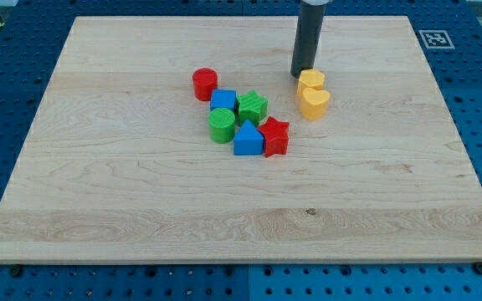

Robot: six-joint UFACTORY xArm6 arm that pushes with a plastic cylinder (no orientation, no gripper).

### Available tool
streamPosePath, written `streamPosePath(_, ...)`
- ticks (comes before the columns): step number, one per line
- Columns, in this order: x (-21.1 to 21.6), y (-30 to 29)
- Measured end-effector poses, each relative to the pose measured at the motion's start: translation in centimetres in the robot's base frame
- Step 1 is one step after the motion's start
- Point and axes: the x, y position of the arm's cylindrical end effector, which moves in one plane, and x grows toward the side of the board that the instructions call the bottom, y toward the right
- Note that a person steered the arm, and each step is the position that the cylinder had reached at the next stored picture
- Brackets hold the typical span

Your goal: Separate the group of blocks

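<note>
My tip (302, 74) stands on the wooden board near the view's top, just left of and above a yellow hexagon block (311, 80), close to or touching it. A yellow heart block (314, 103) touches the hexagon from below. To the left lies a tight cluster: a blue block (223, 101), a green star (252, 106), a green cylinder (221, 125), a blue triangle-topped block (248, 140) and a red star (275, 136). A red cylinder (204, 84) stands just above and left of the cluster, slightly apart from it.
The wooden board (124, 201) lies on a blue perforated table. A fiducial marker (433, 38) sits at the board's top right corner.
</note>
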Motion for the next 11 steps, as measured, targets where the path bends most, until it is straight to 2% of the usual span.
streamPosePath(2,2.2,0.0)
streamPosePath(3,2.2,-3.2)
streamPosePath(4,4.4,-6.8)
streamPosePath(5,6.7,-7.2)
streamPosePath(8,8.8,-7.1)
streamPosePath(10,10.1,-12.1)
streamPosePath(11,10.4,-11.0)
